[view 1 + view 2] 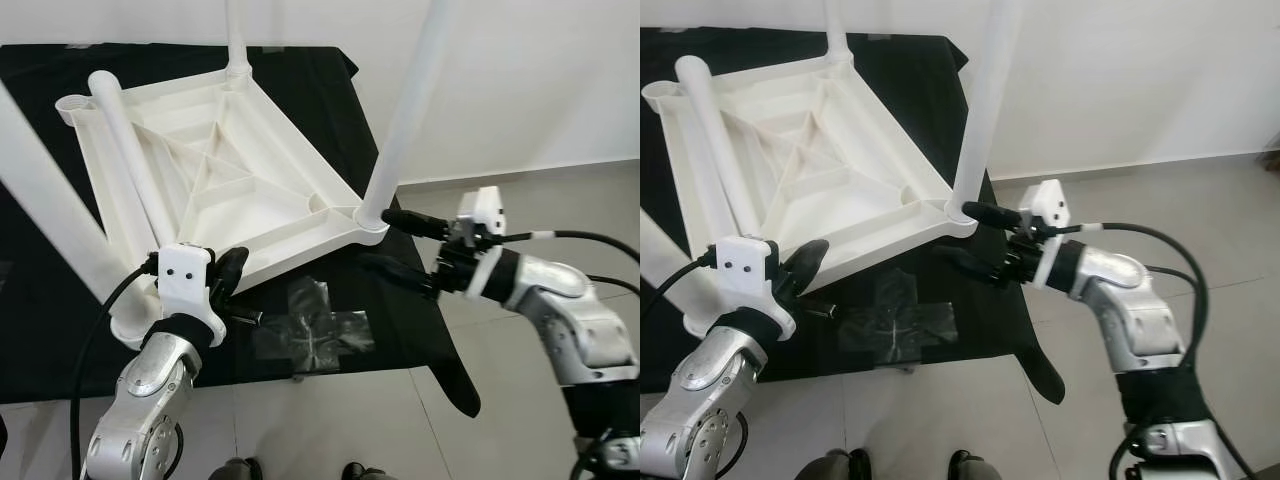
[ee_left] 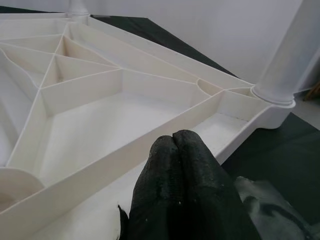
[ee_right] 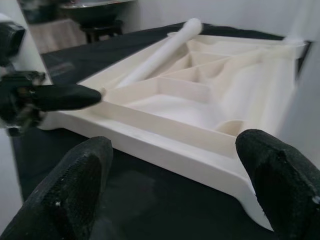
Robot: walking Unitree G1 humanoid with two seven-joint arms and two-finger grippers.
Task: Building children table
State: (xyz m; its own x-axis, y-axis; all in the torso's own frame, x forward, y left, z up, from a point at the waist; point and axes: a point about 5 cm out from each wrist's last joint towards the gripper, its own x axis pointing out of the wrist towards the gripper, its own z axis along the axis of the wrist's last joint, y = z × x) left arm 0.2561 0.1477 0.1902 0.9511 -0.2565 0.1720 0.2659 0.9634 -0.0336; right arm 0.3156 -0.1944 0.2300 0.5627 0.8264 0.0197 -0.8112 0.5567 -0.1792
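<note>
Right hand (image 1: 400, 245), fingers apart, flanks the corner leg (image 1: 405, 120) of the light, rigid table (image 1: 215, 170); left hand (image 1: 232, 272), pressed together, rests at its rim.

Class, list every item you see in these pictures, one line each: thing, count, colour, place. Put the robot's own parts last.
Table top: one, white, upside down on the black cloth, ribbed underside facing up.
Fitted legs: at least three, white, standing up from its corners.
Loose leg: one, white, lying across the underside.
Black cloth: one, under the table top.
Tape: one cross of strips, clear, stuck on the cloth's near edge.
Floor: grey tiles, right side.
Left gripper: black fingers shut, at the table top's near edge.
Right gripper: black fingers open, beside the near-right corner leg.
</note>
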